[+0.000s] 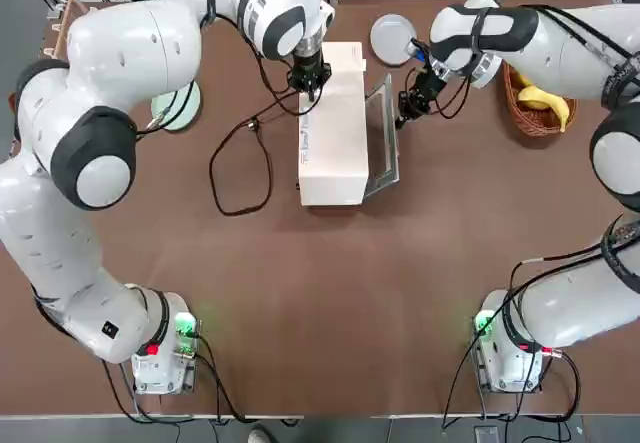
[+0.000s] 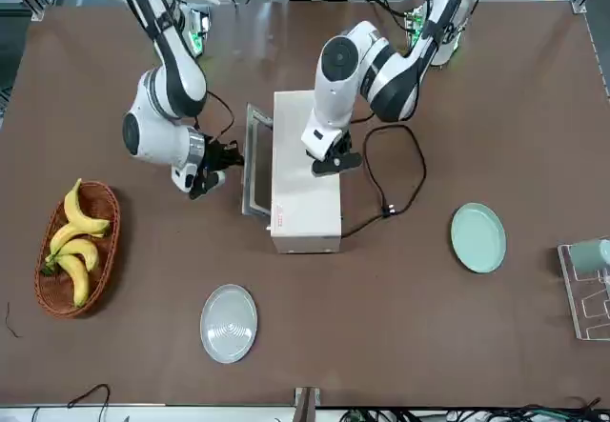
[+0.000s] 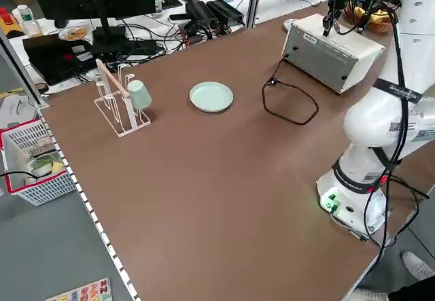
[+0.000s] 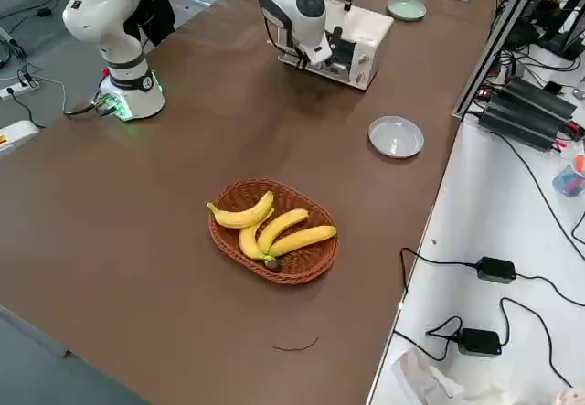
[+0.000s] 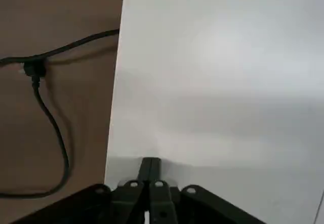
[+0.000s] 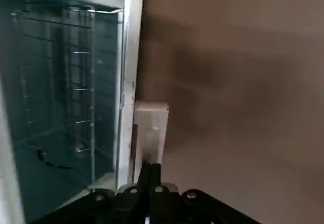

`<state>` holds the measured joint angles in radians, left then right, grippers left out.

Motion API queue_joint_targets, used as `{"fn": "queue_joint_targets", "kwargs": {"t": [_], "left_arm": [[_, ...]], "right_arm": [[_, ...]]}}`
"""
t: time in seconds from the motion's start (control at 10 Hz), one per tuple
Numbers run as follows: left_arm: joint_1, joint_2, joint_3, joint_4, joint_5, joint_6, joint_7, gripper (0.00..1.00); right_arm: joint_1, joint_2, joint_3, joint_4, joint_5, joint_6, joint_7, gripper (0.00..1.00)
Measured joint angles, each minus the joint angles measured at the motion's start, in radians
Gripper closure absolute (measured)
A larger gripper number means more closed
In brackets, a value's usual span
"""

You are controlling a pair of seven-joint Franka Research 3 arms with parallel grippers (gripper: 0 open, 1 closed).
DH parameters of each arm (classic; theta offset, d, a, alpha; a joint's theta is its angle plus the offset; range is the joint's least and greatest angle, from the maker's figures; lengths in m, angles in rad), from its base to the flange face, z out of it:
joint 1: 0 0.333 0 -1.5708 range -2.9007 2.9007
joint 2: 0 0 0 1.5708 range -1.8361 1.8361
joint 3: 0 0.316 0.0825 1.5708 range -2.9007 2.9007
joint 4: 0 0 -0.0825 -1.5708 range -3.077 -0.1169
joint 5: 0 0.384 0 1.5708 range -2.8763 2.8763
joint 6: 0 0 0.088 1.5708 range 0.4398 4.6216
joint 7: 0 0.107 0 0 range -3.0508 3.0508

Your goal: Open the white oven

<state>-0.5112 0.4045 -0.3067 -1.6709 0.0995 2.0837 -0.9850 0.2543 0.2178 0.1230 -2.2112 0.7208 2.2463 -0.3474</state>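
The white oven (image 1: 330, 133) stands mid-table with its glass door (image 1: 383, 141) swung partly down toward the robot's right. Through the glass, the right wrist view shows the wire rack (image 6: 66, 82). My left gripper (image 1: 308, 87) is shut, and its tips press down on the oven's flat top (image 5: 223, 72) near the back edge. My right gripper (image 1: 403, 118) is shut too, its tips against the silver handle (image 6: 151, 128) on the door's outer side. From the front the left gripper (image 2: 334, 162) sits on the oven roof, and the right gripper (image 2: 232, 158) is beside the door.
The oven's black cord (image 1: 240, 163) loops on the table to its left. A grey plate (image 1: 392, 38) lies behind the oven, and a basket of bananas (image 1: 538, 103) sits at the far right. A green plate (image 2: 477, 238) and a cup rack (image 2: 586, 284) stand on the left side.
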Motion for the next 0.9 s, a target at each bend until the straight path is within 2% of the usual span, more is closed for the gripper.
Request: {"fn": "queue_joint_targets", "kwargs": {"t": [0.3, 0.5, 0.7, 0.8, 0.9], "left_arm": [[0.000, 0.000, 0.000, 0.000, 0.000, 0.000, 0.000, 0.99], [0.001, 0.000, 0.001, 0.000, 0.000, 0.001, 0.000, 0.99], [0.002, 0.000, 0.003, 0.001, 0.000, 0.002, 0.000, 0.96], [0.005, 0.000, 0.004, 0.005, 0.000, 0.003, 0.000, 0.86], [0.010, -0.004, 0.006, 0.014, 0.000, 0.003, 0.000, 0.70]], "right_arm": [[0.003, 0.068, -0.056, 0.000, -0.080, 0.041, -0.018, 0.96], [-0.001, 0.091, -0.126, 0.002, -0.166, 0.044, -0.060, 0.96], [-0.021, 0.103, -0.217, 0.005, -0.254, 0.048, -0.165, 0.96], [-0.044, 0.103, -0.252, 0.017, -0.308, 0.050, -0.205, 0.95], [-0.072, 0.103, -0.274, 0.046, -0.371, 0.051, -0.218, 0.94]]}}
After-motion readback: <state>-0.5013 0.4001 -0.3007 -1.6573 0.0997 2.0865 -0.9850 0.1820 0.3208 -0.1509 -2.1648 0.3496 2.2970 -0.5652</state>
